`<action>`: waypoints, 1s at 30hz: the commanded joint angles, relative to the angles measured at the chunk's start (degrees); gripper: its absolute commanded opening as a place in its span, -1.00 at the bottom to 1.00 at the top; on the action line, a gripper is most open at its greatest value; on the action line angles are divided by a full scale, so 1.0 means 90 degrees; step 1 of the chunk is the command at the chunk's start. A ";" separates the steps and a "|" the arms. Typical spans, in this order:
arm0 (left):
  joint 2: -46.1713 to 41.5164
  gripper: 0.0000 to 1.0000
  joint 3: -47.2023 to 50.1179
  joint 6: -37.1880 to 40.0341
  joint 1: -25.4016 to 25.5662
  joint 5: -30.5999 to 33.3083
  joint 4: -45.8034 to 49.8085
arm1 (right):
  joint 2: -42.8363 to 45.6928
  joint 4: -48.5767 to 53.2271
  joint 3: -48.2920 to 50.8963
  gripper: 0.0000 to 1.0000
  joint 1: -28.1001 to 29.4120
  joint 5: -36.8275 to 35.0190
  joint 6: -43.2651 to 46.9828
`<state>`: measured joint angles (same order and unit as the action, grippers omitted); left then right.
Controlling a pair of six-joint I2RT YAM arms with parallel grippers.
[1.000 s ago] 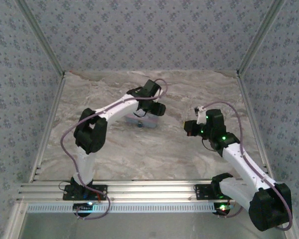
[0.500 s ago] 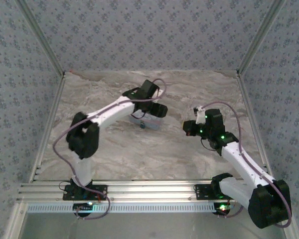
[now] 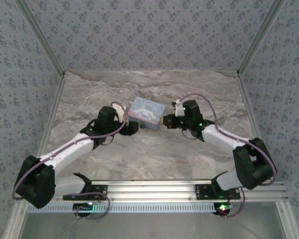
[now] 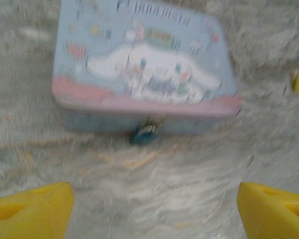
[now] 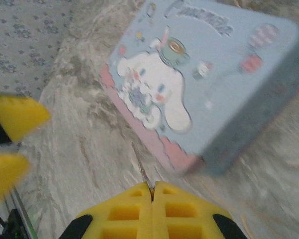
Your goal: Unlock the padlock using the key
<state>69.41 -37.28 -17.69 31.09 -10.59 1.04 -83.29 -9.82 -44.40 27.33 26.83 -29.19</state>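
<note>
Right gripper (image 5: 152,196) is pinching a thin silvery key (image 5: 140,167) — left gripper (image 4: 154,209) is hanging spread; it should be steadying the tiny blue-teal padlock (image 4: 147,132) at the pastel tin (image 4: 139,64) front.

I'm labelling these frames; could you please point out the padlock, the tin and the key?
Padlock (image 4: 143,134): left wrist view, on its teal body.
Tin (image 4: 144,64): left wrist view, middle of the lid.
Key (image 5: 141,168): right wrist view, on the thin blade.
</note>
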 commanded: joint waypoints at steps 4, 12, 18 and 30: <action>0.0336 0.67 0.0383 -0.0296 -0.0284 -0.1037 -0.1426 | -0.1232 -0.0749 -0.1010 -1.00 0.0127 0.0361 -0.0456; 0.1234 0.58 0.0295 -0.0388 -0.0343 -0.1549 -0.2303 | -0.2202 -0.0798 -0.1752 -1.00 0.0137 0.0454 -0.0576; 0.1882 0.50 0.0032 -0.0369 -0.0349 -0.1721 -0.2549 | -0.2455 -0.0428 -0.1798 -1.00 0.0099 0.0385 -0.0478; 0.3058 0.33 -0.0349 -0.0534 -0.0305 -0.1831 -0.3133 | -0.2583 0.0144 -0.1625 -1.00 0.0191 0.0182 -0.0328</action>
<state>95.35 -38.59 -22.04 28.34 -25.67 -24.10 -104.68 -14.39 -59.20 28.45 29.56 -33.21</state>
